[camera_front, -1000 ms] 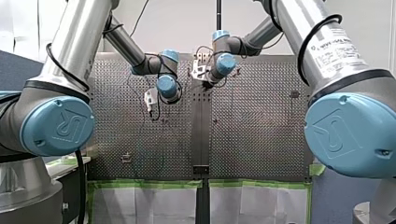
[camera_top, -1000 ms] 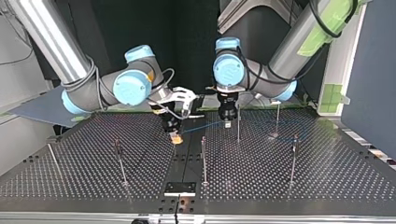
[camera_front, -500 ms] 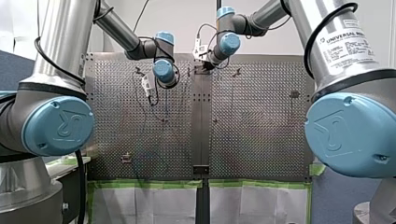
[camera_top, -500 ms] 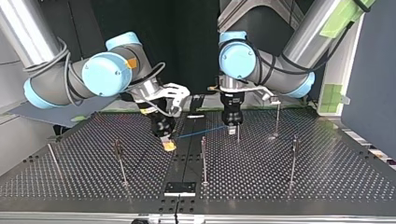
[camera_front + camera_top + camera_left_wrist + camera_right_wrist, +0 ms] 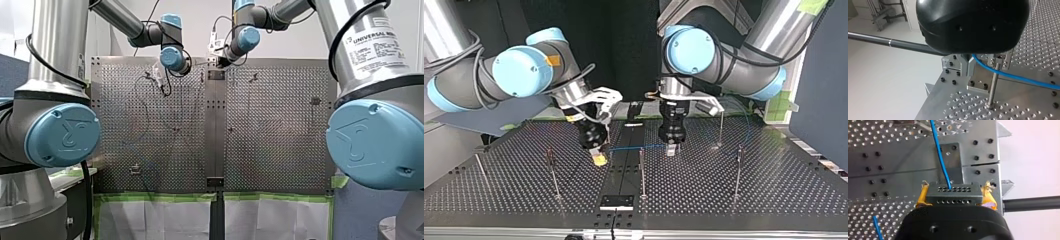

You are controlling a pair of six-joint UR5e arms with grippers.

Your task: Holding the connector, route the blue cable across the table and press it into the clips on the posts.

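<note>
In the right wrist view my right gripper is shut on the grey connector, which sits between yellow pads. The blue cable leaves the connector's face and runs ahead over the table. In the top view that cable stretches almost level from my right gripper across to my left gripper. My left gripper's metal fingers are shut on the blue cable, next to a thin post. In the front view both arms reach to the far end of the table.
Thin upright posts stand on the perforated table: one near my left gripper, one under the cable's span, and others at the top view's right. A black plate lies near the table's front edge.
Both grippers have moved toward the top view's camera, away in the front view. The cable between them has gone from slanted to almost level.
</note>
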